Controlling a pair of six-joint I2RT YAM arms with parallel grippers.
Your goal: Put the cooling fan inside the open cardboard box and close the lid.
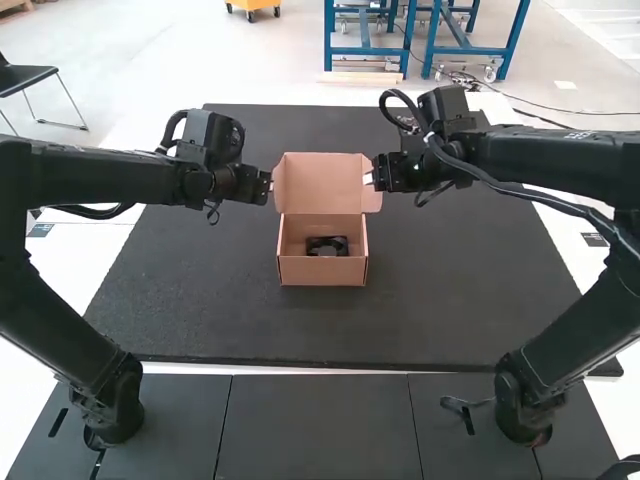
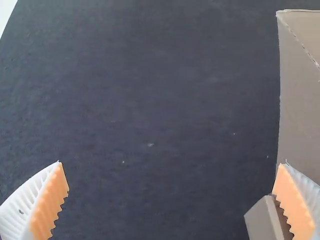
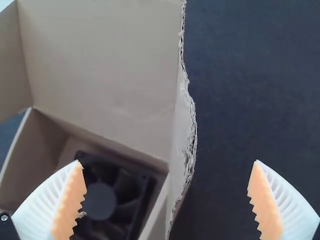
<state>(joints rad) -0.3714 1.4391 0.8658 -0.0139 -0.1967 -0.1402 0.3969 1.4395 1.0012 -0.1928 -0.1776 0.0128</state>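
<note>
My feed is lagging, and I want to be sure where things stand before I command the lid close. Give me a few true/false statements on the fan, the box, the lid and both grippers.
1. The cooling fan lies inside the cardboard box. True.
2. The lid is folded shut over the box. False: it stands upright at the box's far side, open.
3. The left gripper and the right gripper are both open, one at each side of the lid. True.
4. The right gripper holds the fan. False: its fingers are spread wide by the lid's side edge, and the fan rests in the box.
</note>
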